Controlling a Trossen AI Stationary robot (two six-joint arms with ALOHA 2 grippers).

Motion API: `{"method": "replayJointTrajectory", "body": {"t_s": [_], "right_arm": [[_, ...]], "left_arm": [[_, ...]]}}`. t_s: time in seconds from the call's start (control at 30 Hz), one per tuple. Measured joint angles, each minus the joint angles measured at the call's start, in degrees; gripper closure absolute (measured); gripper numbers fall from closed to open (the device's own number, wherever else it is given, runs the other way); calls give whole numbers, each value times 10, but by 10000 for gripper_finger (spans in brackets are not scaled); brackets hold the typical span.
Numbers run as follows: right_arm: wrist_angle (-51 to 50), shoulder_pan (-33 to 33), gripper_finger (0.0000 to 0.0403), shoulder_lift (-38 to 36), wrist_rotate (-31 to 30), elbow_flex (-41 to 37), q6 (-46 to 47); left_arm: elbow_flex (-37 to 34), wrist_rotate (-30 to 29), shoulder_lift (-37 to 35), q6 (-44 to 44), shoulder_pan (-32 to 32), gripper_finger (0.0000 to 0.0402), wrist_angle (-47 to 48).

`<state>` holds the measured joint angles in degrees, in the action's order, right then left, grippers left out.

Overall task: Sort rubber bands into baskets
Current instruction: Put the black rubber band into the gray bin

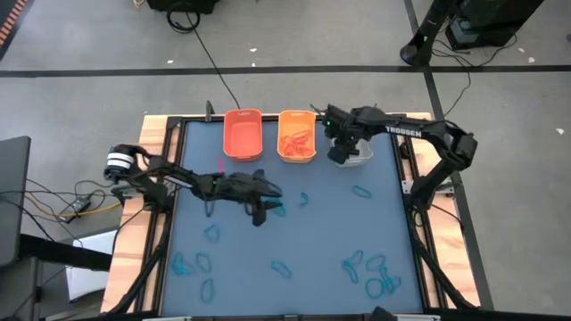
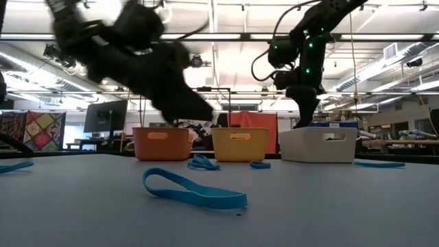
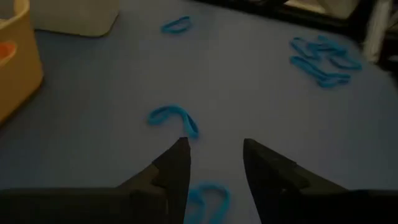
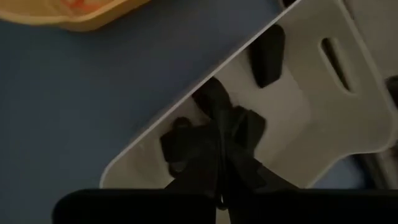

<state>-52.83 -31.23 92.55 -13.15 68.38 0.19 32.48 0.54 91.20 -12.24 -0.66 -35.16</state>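
My left gripper (image 1: 266,210) hangs low over the middle of the blue table, open (image 3: 214,149), with a blue rubber band (image 3: 208,202) lying on the table under its fingers and another (image 3: 174,118) just beyond. My right gripper (image 1: 343,152) is shut (image 4: 221,121), pointing down into the light grey-white basket (image 4: 348,106). I cannot make out whether it holds a band. The orange basket (image 1: 242,134) and the yellow-orange basket (image 1: 284,119), which holds orange bands (image 1: 297,141), stand in a row to the left of it.
Several blue bands lie scattered over the table: a cluster (image 1: 375,272) at the near right, some (image 1: 196,266) at the near left, one (image 1: 361,191) below the white basket. A long blue band (image 2: 195,190) lies close in the low view. Dark frame rails edge the table.
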Motion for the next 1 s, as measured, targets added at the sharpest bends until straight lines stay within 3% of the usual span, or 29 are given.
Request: {"method": "replayJointTrajectory", "body": {"t_s": [0.27,0.53,1.0], "right_arm": [[2,-42,372,0,9,0,-15],[-31,-61,370,0,7,0,-17],[-43,-65,174,1,23,0,-14]], "left_arm": [[-125,-33,-47,-48,-1,250,-122],[-128,-57,-47,-50,-1,250,-122],[-127,-63,-47,-55,-1,250,-130]]}}
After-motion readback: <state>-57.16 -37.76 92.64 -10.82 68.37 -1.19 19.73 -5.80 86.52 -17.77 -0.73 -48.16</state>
